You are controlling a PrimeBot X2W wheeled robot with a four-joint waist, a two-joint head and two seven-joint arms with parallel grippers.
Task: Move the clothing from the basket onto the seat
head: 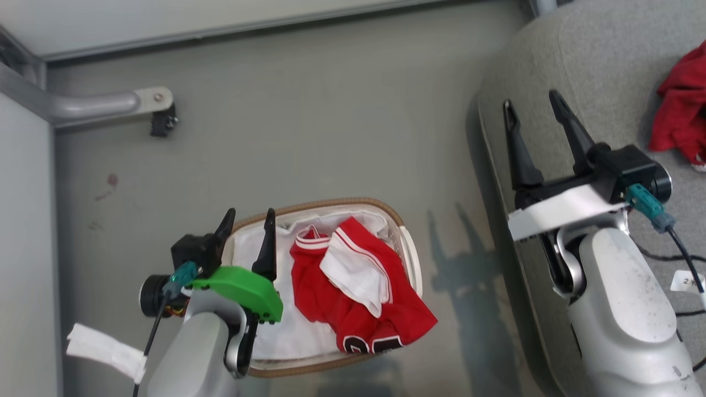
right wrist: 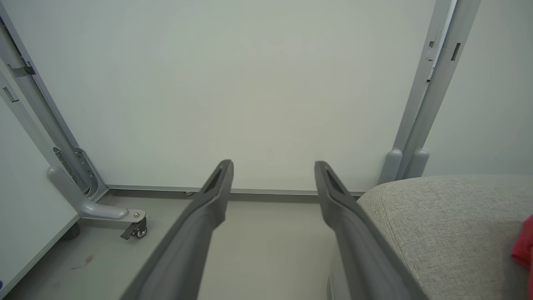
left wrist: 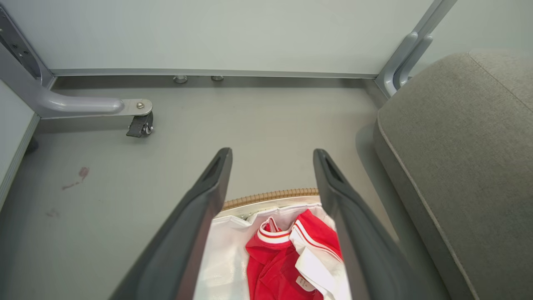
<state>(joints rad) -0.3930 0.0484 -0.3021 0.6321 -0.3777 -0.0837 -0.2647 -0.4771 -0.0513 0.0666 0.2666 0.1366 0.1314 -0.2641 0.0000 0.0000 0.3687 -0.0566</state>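
Observation:
The oval basket [head: 405,242] with a tan rim stands on the floor and holds red clothing [head: 353,286] with white panels, stripe trim and dark numerals at the near end. My left gripper [head: 249,218] hovers open over the basket's left rim; in the left wrist view the clothing [left wrist: 283,266] lies between its fingers [left wrist: 208,196], below the basket rim [left wrist: 270,196]. My right gripper [head: 532,107] stands open above the left edge of the grey seat [head: 601,55], holding nothing. A red garment [head: 681,107] lies on the seat at the far right; its edge [right wrist: 525,246] shows on the seat [right wrist: 441,225].
A grey metal partition leg with a castor [head: 160,118] stands on the floor at the back left. White partition panels [right wrist: 250,83] close the back and left. Dark cables [head: 684,259] run over the seat beside my right arm. Bare floor [head: 331,138] lies between basket and wall.

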